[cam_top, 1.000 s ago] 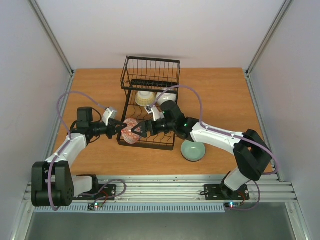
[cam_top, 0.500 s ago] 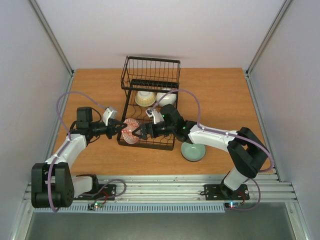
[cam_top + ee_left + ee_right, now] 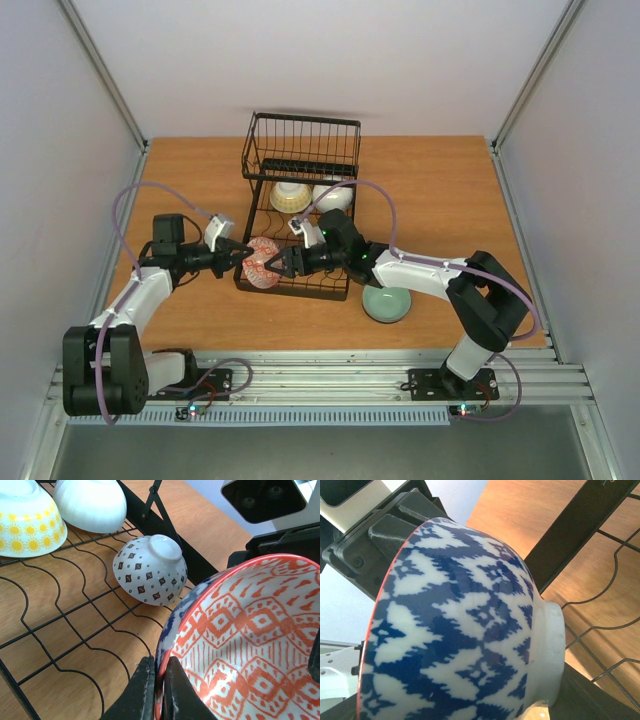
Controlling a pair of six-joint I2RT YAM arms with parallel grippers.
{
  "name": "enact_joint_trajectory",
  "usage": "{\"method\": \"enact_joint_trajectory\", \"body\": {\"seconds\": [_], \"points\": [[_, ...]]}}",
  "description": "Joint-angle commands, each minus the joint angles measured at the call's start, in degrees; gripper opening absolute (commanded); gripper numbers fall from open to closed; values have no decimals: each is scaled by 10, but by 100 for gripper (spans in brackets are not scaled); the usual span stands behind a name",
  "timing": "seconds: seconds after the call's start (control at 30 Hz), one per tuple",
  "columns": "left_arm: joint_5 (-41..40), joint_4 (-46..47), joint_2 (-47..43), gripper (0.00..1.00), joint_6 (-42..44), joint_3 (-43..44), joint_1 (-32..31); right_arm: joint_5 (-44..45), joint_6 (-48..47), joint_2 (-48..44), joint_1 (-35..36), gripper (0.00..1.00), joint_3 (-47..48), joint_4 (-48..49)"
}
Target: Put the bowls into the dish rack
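The left gripper (image 3: 240, 258) is pressed together on the rim of the red-and-blue patterned bowl (image 3: 262, 262). The wrist view shows both fingertips (image 3: 150, 682) pinching the edge at the bowl's 7 o'clock. The bowl stands on edge over the 7 o'clock corner of the dish rack (image 3: 296, 294), probably so its rim can drop between the slot wires.

From 3 o'clock the right gripper (image 3: 285, 262) meets the bowl's foot side with its fingers apart. It looks like a steadying hold or a handover, but I cannot tell whether the fingers press on it, because the bowl fills that wrist view.

Deeper in the rack, at 12 to 1 o'clock, lie a yellow-sun bowl (image 3: 25, 520), a white bowl (image 3: 90, 502) and a diamond-dotted bowl (image 3: 150, 570). The last is hidden under the right arm from above. A pale green bowl (image 3: 387, 301) waits on the table (image 3: 450, 190) at 4 o'clock.
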Motion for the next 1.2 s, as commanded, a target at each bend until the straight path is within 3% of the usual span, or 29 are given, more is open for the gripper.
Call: {"method": "enact_joint_trajectory", "body": {"seconds": [0.0,0.03,0.13,0.27,0.33,0.73,0.97,1.17], "points": [[33,8,5,1,7,22,1,-10,-4,-7,-3,6,0,19],[29,8,7,0,6,23,2,-4,-7,-10,-3,2,0,12],[10,25,11,5,-5,20,2,34,-32,-27,-3,1,7,-40],[-30,69,11,40,-33,11,2,122,-89,-46,-2,1,51,-173],[-57,97,5,46,-51,0,2,166,-124,-45,0,1,81,-235],[-125,159,-24,49,-77,-28,2,508,-287,84,85,1,300,-471],[-127,165,-22,50,-81,-30,2,674,-352,180,123,1,397,-526],[-126,166,-22,50,-81,-30,2,755,-387,232,136,1,440,-542]]}}
